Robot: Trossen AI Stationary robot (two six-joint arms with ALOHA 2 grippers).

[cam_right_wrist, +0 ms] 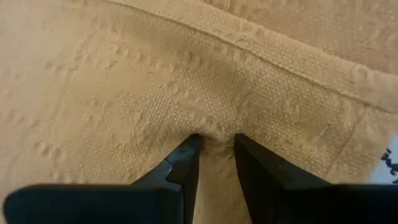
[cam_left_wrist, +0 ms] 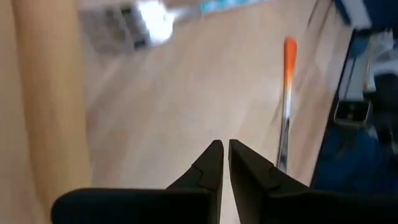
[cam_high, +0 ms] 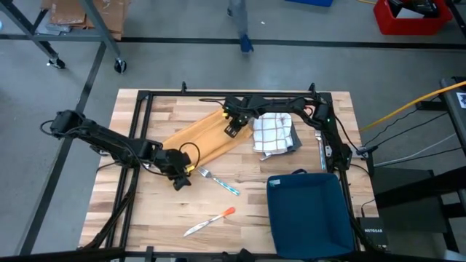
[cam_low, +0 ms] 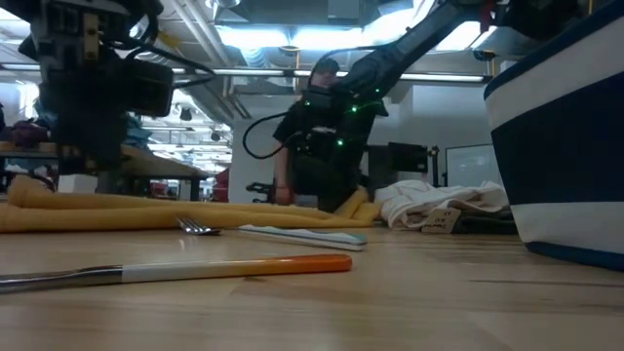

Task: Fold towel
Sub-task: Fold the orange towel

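A yellow towel (cam_high: 207, 138) lies folded in a long band slanting across the table's middle; it also shows in the low view (cam_low: 146, 210). My right gripper (cam_high: 233, 129) is down on the towel's far right end, part open and empty. My left gripper (cam_high: 180, 182) hovers just off the towel's near left end, shut and empty (cam_left_wrist: 225, 144), with the towel's edge (cam_left_wrist: 43, 93) beside it. My right gripper holds its two fingertips apart at the towel's top surface (cam_right_wrist: 214, 134), near the hem at the towel's far right end. The fingers come from above, pointing down. The towel lies flat on the table around them.
A white checked cloth (cam_high: 273, 133) on a grey cloth lies right of the towel. A blue bin (cam_high: 309, 211) stands at the near right. A blue-handled fork (cam_high: 218, 180) and an orange-handled knife (cam_high: 211, 220) lie on the wood near my left gripper.
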